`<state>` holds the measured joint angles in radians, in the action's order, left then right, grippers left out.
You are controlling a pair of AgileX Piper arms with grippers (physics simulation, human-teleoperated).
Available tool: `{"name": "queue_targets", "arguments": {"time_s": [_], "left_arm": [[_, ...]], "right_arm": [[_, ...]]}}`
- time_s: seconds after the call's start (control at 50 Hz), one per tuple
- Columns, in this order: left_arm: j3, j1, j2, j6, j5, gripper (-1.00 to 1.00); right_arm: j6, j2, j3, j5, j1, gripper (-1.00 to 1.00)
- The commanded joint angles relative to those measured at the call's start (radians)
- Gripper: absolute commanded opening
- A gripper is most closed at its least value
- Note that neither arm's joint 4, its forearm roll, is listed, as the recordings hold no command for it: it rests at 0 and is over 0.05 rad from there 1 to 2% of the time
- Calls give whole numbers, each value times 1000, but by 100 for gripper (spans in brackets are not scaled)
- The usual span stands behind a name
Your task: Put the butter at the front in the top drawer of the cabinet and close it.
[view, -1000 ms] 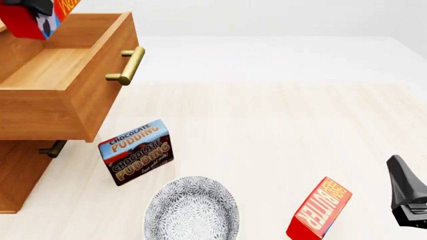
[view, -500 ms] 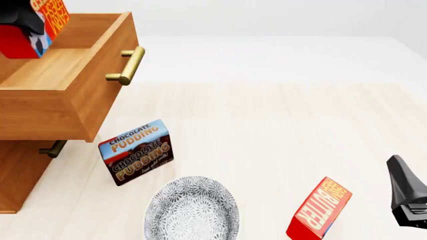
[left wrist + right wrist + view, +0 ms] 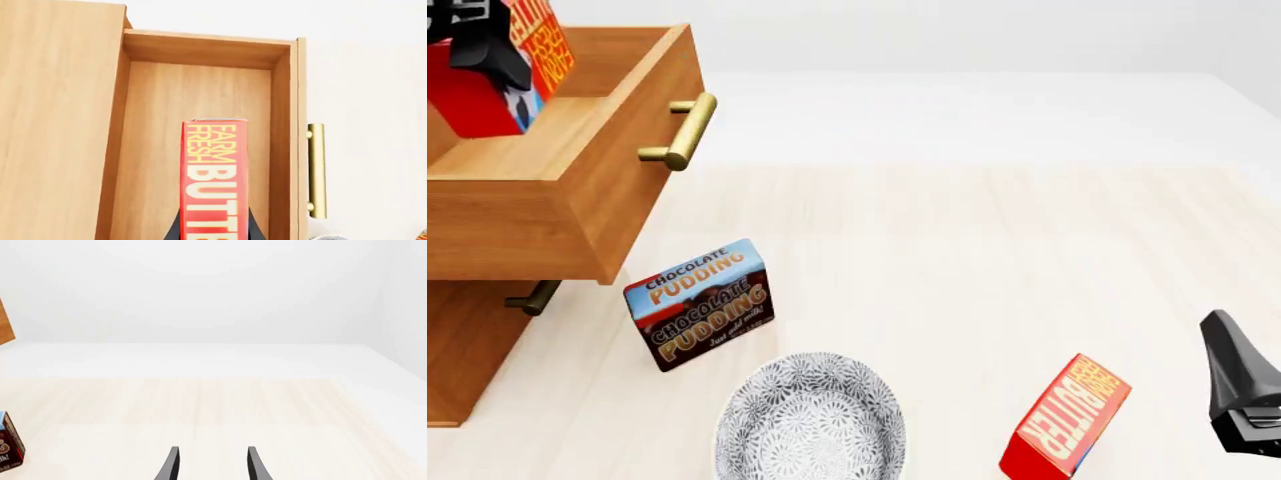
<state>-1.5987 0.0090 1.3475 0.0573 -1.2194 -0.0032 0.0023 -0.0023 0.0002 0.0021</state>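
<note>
Tabletop (image 3: pixel 988 250): pale wood, carrying everything; the cabinet served as landmark.
Cabinet (image 3: pixel 461 350): warm brown, at the tabletop's left edge.
Top drawer (image 3: pixel 200 100): pulled wide open, floor bare, brass handle (image 3: pixel 683 132) facing the free tabletop.
Left gripper (image 3: pixel 215 231): above the open drawer, fingers (image 3: pixel 175 230) clamped on the butter's two narrow sides.
Butter (image 3: pixel 215 175): red box hanging upright over the drawer floor, inside its walls; whether it touched the wood could not be told.
Handling: likely light, stiff cardboard with smooth, slippery faces; a grip across the narrow sides near one end looked sound.
Right gripper (image 3: pixel 211 465): far from the cabinet, fingers spread, grasping nothing.
Other boxes: pudding box (image 3: pixel 701 303) just beside the cabinet; second butter box (image 3: pixel 1065 420) well apart.
</note>
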Motion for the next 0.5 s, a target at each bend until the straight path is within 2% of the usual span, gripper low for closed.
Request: {"name": "queue_targets", "arguments": {"time_s": [0.02, 0.5], "left_arm": [[12, -7, 12, 6, 22, -100], [139, -13, 14, 18, 138, -100]], "right_arm": [[1, -1, 0, 0, 0, 100], [1, -1, 0, 0, 0, 100]]}}
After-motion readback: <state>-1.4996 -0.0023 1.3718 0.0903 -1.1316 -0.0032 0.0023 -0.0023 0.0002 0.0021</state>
